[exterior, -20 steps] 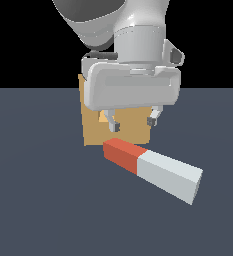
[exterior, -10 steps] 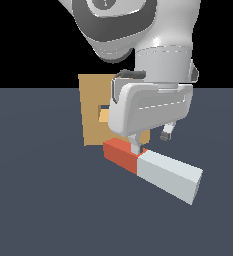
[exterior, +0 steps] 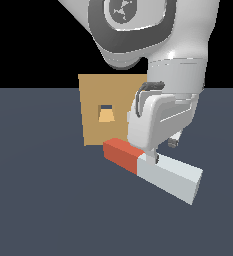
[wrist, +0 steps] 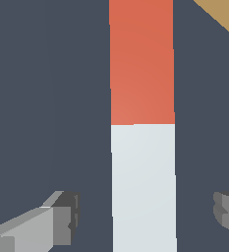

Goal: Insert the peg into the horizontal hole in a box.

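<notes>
The Panda arm [exterior: 153, 45] fills the upper part of the exterior view, its wrist hanging in front of the box [exterior: 100, 95], an upright tan block standing on the dark floor [exterior: 38, 200]. The peg [exterior: 153, 167] lies flat on that floor just in front of the box, its red half nearest the box and the pale grey-white length running away from it toward the exterior view's right. The gripper [wrist: 145, 221] is low over the pale part, close to the colour join; its fingers [wrist: 62, 224] stand released, one on each side of the bar with floor showing between each pad and the peg, so nothing is grasped yet. To do this step well, I judge the hand should settle until the pads sit level with the bar's side faces, stay centred and square across it, then close evenly so the peg does not twist. The hole [exterior: 106, 114] sits left of the middle of the box's face, above the lying peg, so a lift and alignment will be needed. Nothing else stands nearby; only the box's closeness to the red end limits room.
</notes>
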